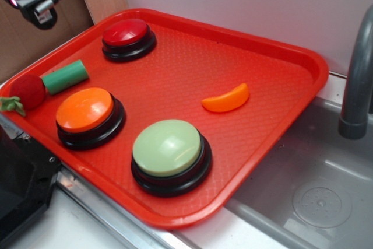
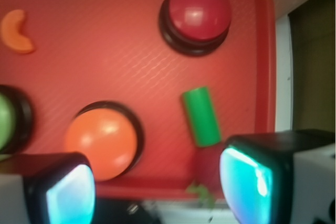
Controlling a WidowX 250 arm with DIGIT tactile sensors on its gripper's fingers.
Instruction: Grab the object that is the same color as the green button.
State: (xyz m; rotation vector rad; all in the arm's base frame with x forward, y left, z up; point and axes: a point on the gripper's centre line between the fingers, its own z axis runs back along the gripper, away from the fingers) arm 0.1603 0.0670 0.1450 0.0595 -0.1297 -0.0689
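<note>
On the red tray's (image 1: 274, 45) left edge, the red ball (image 1: 28, 90) touches the green cylinder (image 1: 65, 77), which lies just beyond the orange button (image 1: 87, 115). Farther right sit the red button (image 1: 128, 38), the green button (image 1: 169, 153) and the orange slice (image 1: 226, 99). The end effector (image 2: 157, 192) hovers above, spread wide and empty.

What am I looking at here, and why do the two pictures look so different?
One picture is taken from beside the table, the other by a camera on the robot arm's wrist, looking down past its gripper. The two blurry black shapes at the bottom are its fingers, spread apart and holding nothing. On the red tray lie a green button, an orange button, a red button, an orange slice, a red ball and a small green cylinder, which the arm should grab.
</note>
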